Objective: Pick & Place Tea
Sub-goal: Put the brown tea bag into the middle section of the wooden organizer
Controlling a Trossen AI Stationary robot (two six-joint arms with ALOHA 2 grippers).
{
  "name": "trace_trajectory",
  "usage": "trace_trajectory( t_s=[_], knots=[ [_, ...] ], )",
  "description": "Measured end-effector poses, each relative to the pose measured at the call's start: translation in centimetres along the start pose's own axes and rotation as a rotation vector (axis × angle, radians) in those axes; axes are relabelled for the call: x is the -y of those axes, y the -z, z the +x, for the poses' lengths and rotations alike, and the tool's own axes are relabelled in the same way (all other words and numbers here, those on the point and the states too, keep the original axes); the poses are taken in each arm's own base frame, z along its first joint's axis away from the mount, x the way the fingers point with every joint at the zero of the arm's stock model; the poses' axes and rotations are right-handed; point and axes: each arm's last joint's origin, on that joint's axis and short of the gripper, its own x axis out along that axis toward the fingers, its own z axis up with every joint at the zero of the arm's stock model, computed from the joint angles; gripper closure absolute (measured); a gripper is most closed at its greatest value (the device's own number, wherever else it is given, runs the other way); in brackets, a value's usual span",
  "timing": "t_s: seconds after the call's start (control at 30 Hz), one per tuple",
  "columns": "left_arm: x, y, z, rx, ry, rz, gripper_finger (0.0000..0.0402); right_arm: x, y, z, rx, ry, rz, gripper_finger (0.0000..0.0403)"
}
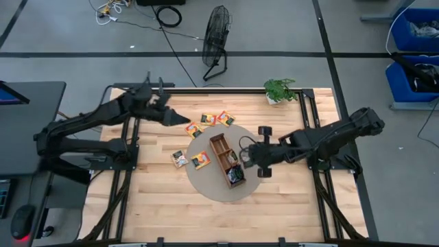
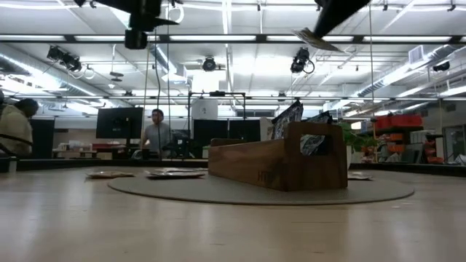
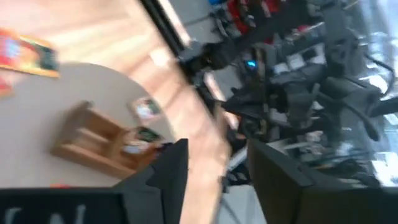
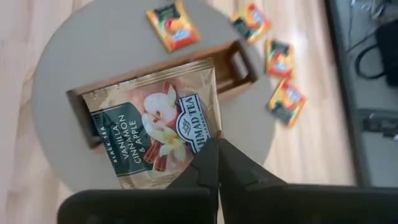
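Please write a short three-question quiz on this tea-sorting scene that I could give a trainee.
1. True or false: the right claw is shut on a tea sachet above the wooden tray.
2. What flavour is printed on that sachet?
A. Vanilla, cinnamon and apple
B. Peppermint
C. Lemon and ginger
3. Fill the blank: the tray rests on a round grey ____.

Key
1. True: its fingers pinch the sachet's corner, with the tray below.
2. A.
3. Mat. Loose orange sachets lie on it and on the table, and the left claw hangs near the far ones.
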Motion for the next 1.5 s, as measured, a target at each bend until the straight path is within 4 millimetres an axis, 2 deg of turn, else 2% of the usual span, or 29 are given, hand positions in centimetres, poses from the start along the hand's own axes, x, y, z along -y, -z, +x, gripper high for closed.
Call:
trace_trajectory(
  t_s=[0.17,0.37,0.7,0.93,1.5],
  knots=[
    [0.3,-0.1,3.1,-0.03,0.084,-0.021,0.0206,1.8,-1.4,-0.4,0.06,0.025,-0.039,0.0403],
    [-0.3,0.3,6.4,-0.075,0.095,-0.064,0.0208,3.5,-2.6,-0.6,0.126,0.057,-0.067,0.0403],
    [-0.4,0.6,9.9,-0.072,0.182,-0.091,0.0209,5.0,-2.8,-0.1,0.133,0.062,-0.096,0.0403],
    [-1.3,0.9,11.0,-0.084,0.142,-0.099,0.0209,5.7,-3.0,0.3,0.16,-0.045,-0.063,0.0403],
    [-1.3,0.7,11.4,-0.044,0.159,-0.066,0.0209,7.0,-3.7,2.2,0.185,-0.08,-0.018,0.0403]
  ],
)
